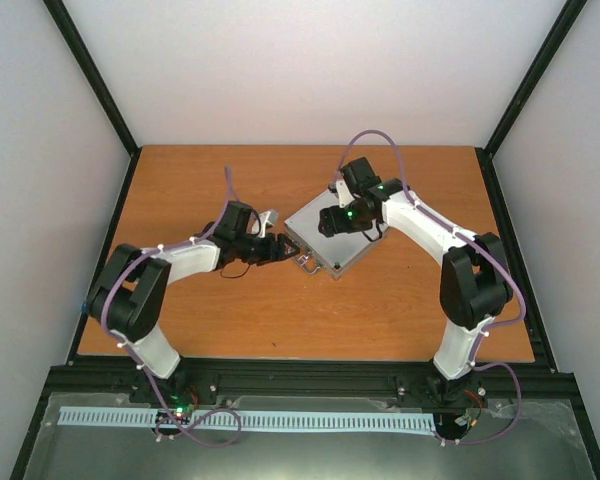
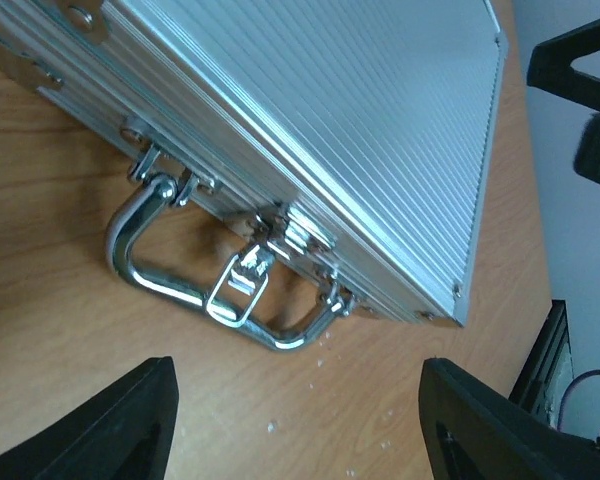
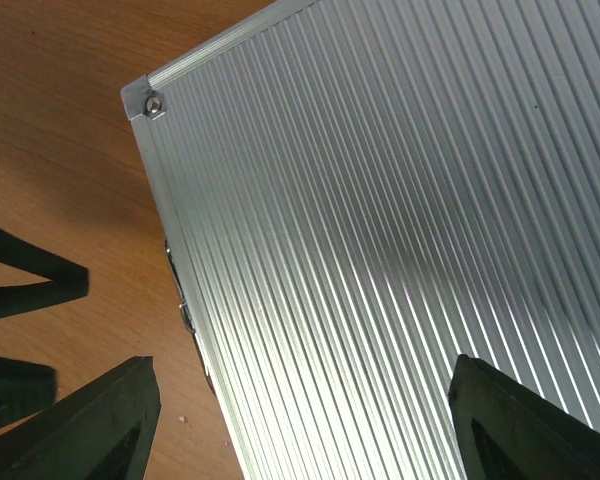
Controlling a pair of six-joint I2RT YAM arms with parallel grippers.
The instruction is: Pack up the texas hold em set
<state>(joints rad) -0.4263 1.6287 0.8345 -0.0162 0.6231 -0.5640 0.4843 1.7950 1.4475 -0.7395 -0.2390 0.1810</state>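
Left of the case (image 1: 325,250), the left pincer (image 2: 295,425) hovers released and empty, aimed at the metal handle (image 2: 170,290) and a latch (image 2: 242,285) that looks unclasped. The shut case lies flat on the middle of the surface (image 1: 230,320). Above its lid, the right pincer (image 3: 300,420) is spread, grasping nothing. A nudge at the handle could slide the case, or a loose latch could let the lid spring.

The top external camera looks down from high behind the near edge, covering the table (image 1: 380,310). Left wrist sits low and close, facing the handle (image 2: 165,288) side of the aluminium case (image 2: 360,120). Right wrist looks down close on its lid (image 3: 380,250). All share the case.
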